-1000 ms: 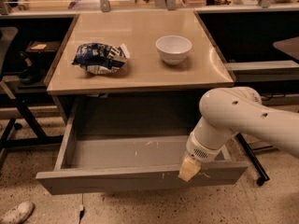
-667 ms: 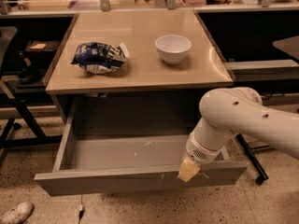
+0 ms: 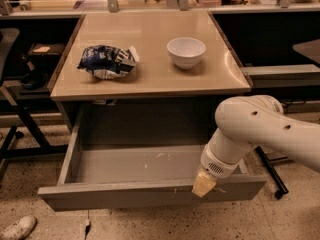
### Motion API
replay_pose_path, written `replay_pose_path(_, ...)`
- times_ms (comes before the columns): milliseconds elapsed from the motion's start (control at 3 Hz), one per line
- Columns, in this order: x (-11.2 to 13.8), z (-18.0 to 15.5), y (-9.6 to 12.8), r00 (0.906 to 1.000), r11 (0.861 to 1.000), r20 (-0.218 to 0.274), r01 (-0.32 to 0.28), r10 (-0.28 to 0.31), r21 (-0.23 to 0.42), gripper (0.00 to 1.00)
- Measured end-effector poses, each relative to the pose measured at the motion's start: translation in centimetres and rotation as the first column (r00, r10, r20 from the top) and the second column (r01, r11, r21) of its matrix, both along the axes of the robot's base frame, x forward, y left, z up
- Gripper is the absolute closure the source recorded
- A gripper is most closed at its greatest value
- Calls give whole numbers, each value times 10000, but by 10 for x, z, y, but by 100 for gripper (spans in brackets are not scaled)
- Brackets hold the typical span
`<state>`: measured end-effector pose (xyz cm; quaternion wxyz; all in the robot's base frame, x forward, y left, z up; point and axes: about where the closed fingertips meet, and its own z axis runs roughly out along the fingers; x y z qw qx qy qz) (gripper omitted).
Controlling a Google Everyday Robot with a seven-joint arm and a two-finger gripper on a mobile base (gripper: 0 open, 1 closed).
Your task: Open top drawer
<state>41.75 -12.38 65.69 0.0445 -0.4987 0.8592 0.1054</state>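
My pincer sits low at the front lip of the top drawer, its yellowish tip touching the upper edge of the grey front panel. The white arm rises from it up and to the right. I cannot tell whether the pincer is spread or pressed together.

The drawer stands well out from under the bench. Its shallow grey floor lies open to the left of and behind the pincer, with white flecks just behind and left of the tip. Small pale scratches mark the front panel on either side of the tip.

Compared with a second ago, the front panel and the pincer sit only a trace lower in my view, so the drawer has barely come further out. Up on the bench, beyond the pincer, the white bowl and the crumpled blue-and-white bag, further left, have not moved.
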Motion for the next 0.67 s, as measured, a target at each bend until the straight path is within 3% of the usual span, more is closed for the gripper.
replay_pose_path(667,-19,1,0,9986,9992,-376,383,-385,-65,100)
